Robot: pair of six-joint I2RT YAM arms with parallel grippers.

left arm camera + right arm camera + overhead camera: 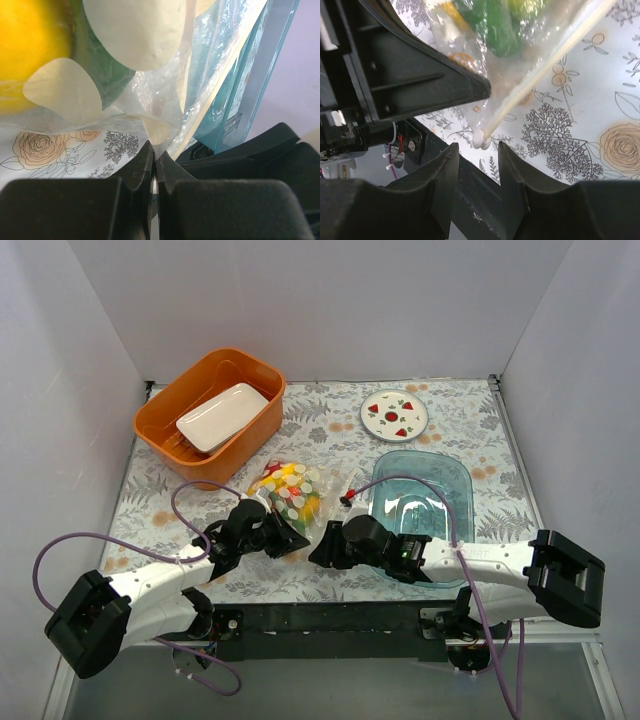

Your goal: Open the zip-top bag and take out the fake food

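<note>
zip-top bag, floral tablecloth, seemingly white walls

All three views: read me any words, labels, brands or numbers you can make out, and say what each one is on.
None can be read. The zip-top bag carries only white dots, the round plate only printed strawberries, the table cover only flowers and leaves. The orange tub and blue tray show no lettering.
</note>
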